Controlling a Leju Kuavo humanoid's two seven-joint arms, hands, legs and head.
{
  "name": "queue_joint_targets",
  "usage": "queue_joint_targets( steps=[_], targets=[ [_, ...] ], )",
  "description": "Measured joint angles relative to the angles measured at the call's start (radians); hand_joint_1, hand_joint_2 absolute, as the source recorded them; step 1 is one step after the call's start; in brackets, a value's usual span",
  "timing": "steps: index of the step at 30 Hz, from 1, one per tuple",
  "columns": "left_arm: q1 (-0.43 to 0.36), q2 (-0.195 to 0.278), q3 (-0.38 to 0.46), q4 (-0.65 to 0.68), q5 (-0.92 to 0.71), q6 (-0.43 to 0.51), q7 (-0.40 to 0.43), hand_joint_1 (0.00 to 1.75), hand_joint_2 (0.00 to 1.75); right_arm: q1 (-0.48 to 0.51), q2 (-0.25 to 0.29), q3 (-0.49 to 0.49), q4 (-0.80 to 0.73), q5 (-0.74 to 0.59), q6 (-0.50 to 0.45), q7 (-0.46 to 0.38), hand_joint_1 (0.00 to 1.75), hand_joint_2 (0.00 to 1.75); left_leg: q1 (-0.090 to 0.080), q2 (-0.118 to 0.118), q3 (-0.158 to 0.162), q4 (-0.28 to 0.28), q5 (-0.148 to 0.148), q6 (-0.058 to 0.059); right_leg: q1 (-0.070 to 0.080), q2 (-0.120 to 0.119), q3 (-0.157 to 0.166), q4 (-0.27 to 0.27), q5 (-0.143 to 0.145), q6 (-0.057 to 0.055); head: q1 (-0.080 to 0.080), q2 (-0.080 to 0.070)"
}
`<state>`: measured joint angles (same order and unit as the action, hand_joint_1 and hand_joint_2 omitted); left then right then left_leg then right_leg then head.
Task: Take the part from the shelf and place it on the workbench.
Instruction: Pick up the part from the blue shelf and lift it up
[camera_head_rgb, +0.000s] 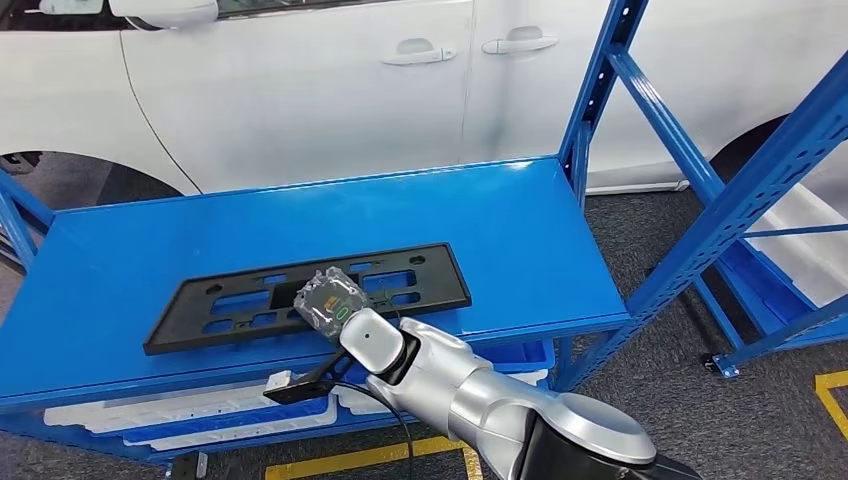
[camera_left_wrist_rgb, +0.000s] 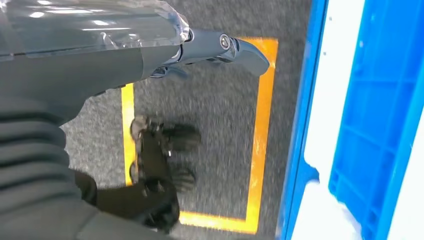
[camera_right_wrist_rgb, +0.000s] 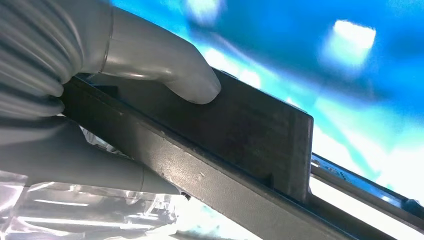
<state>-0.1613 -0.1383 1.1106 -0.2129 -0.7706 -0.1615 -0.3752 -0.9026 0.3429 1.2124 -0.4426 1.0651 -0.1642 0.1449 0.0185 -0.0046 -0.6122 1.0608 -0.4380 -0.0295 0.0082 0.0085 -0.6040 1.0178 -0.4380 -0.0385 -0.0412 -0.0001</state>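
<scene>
Since the black part lies flat on the blue shelf, you're barely started: your right hand has thumb and fingers clamped on its near edge. Lift and carry to the counter remain.

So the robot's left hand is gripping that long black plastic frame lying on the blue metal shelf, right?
Not quite: it is the right robot hand that grips the long black plastic frame on the blue metal shelf. The head view shows the right arm reaching to it, and the right wrist view shows the thumb pressed on the frame's edge. The left robot hand hangs over the floor.
</scene>
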Motion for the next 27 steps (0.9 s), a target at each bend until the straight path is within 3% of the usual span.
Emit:
queue_joint_targets(
  steps=[1,4,6,9,10,11,12,13,15,16,18,20,22,24,25,26,27],
  targets=[
    [0.000,0.001,-0.001,0.000,-0.001,-0.004,0.003,0.00,1.75,-0.004,0.000,-0.011,-0.001,-0.018,-0.033,-0.013,1.75,1.75,-0.002,-0.001,0.014,-0.033,0.007,0.005,0.002,0.000,-0.003,0.002,0.000,0.004,0.000,0.000],
    [0.000,0.002,-0.005,0.000,-0.006,-0.008,0.007,0.00,1.75,-0.008,-0.001,-0.078,-0.022,-0.096,-0.147,-0.104,1.75,1.75,-0.002,-0.001,0.015,-0.049,0.007,0.019,0.004,0.000,-0.009,0.004,0.000,0.018,0.000,0.000],
    [-0.002,0.003,-0.009,0.000,-0.007,-0.010,0.009,0.00,1.75,-0.005,-0.006,-0.155,-0.067,-0.170,-0.210,-0.214,1.75,1.75,0.004,0.001,0.018,-0.055,0.012,0.031,0.003,-0.001,-0.024,0.040,-0.026,0.029,0.000,0.000],
    [-0.005,0.006,-0.013,0.000,-0.007,-0.017,0.023,0.00,1.75,0.040,-0.028,-0.311,-0.214,-0.359,-0.279,-0.437,1.75,1.75,0.004,0.001,0.018,-0.056,0.012,0.039,-0.004,-0.003,-0.110,0.226,-0.117,0.040,0.000,0.000],
    [-0.005,0.008,-0.014,0.000,-0.006,-0.018,0.026,0.00,1.75,0.069,-0.040,-0.370,-0.291,-0.455,-0.288,-0.519,1.75,1.75,0.004,-0.001,0.018,-0.054,0.011,0.040,-0.006,-0.003,-0.136,0.278,-0.132,0.042,0.000,0.000],
    [-0.003,0.010,-0.014,0.000,-0.004,-0.017,0.027,0.00,1.75,0.098,-0.050,-0.431,-0.382,-0.562,-0.285,-0.589,1.75,1.75,0.004,-0.004,0.018,-0.053,0.010,0.041,-0.008,-0.003,-0.145,0.293,-0.127,0.043,0.000,0.000],
    [-0.001,0.012,-0.014,0.000,0.000,-0.017,0.026,0.00,1.75,0.127,-0.061,-0.494,-0.486,-0.675,-0.273,-0.643,1.75,1.75,0.003,-0.007,0.019,-0.050,0.008,0.041,-0.010,-0.003,-0.134,0.268,-0.103,0.042,0.000,0.000],
    [0.002,0.014,-0.014,0.000,0.004,-0.016,0.024,0.00,1.75,0.150,-0.071,-0.556,-0.596,-0.779,-0.257,-0.675,1.75,1.75,0.003,-0.011,0.019,-0.047,0.006,0.040,-0.010,-0.004,-0.108,0.209,-0.067,0.039,0.000,0.000],
    [0.009,0.019,-0.013,0.000,0.011,-0.017,0.020,0.00,1.75,0.177,-0.087,-0.664,-0.803,-0.921,-0.213,-0.683,1.75,1.75,0.000,-0.015,0.018,-0.042,0.000,0.036,-0.007,-0.007,-0.046,0.073,-0.011,0.029,0.000,0.000],
    [0.014,0.022,-0.013,0.000,0.015,-0.016,0.016,0.00,1.75,0.190,-0.096,-0.707,-0.893,-0.972,-0.186,-0.684,1.75,1.75,-0.002,-0.016,0.018,-0.041,-0.002,0.032,-0.004,-0.008,-0.028,0.032,0.001,0.025,0.000,0.000],
    [0.023,0.027,-0.011,0.000,0.022,-0.016,0.006,0.00,1.75,0.227,-0.112,-0.772,-1.045,-1.079,-0.105,-0.702,1.75,1.75,-0.005,-0.014,0.020,-0.044,-0.004,0.021,-0.002,-0.006,-0.019,0.010,0.002,0.020,0.000,0.000],
    [0.029,0.033,-0.008,0.000,0.029,-0.015,-0.007,0.00,1.75,0.272,-0.127,-0.805,-1.161,-1.175,-0.005,-0.717,1.75,1.75,-0.005,-0.010,0.021,-0.040,-0.015,0.011,-0.008,-0.003,-0.014,0.001,0.006,0.011,0.000,0.000],
    [0.031,0.037,-0.005,0.000,0.034,-0.017,-0.016,0.00,1.75,0.309,-0.141,-0.819,-1.242,-1.215,0.065,-0.728,1.75,1.75,-0.005,-0.005,-0.005,0.027,-0.060,0.003,-0.014,-0.003,-0.007,-0.008,0.008,0.003,0.000,0.000],
    [0.033,0.038,-0.003,0.000,0.035,-0.018,-0.018,0.00,1.75,0.337,-0.151,-0.827,-1.292,-1.223,0.090,-0.739,1.75,1.75,-0.003,-0.002,-0.061,0.154,-0.122,-0.004,-0.013,-0.003,-0.005,-0.009,0.007,0.000,0.000,0.000],
    [0.035,0.038,-0.002,0.000,0.035,-0.018,-0.018,0.00,1.75,0.350,-0.156,-0.831,-1.308,-1.225,0.092,-0.742,1.75,1.75,-0.002,-0.002,-0.086,0.207,-0.139,-0.006,-0.011,-0.003,-0.005,-0.008,0.006,-0.001,0.000,0.000],
    [0.036,0.038,-0.001,0.000,0.035,-0.018,-0.018,0.00,1.75,0.360,-0.160,-0.834,-1.321,-1.226,0.094,-0.744,1.75,1.75,-0.002,-0.002,-0.099,0.232,-0.140,-0.006,-0.010,-0.002,-0.005,-0.007,0.006,-0.001,0.000,0.000],
    [0.037,0.039,-0.001,0.000,0.035,-0.018,-0.018,0.00,1.75,0.369,-0.163,-0.838,-1.332,-1.230,0.100,-0.743,1.75,1.75,-0.002,-0.002,-0.092,0.216,-0.121,-0.005,-0.010,-0.001,-0.004,-0.006,0.006,-0.001,0.000,0.000]
  ],
)
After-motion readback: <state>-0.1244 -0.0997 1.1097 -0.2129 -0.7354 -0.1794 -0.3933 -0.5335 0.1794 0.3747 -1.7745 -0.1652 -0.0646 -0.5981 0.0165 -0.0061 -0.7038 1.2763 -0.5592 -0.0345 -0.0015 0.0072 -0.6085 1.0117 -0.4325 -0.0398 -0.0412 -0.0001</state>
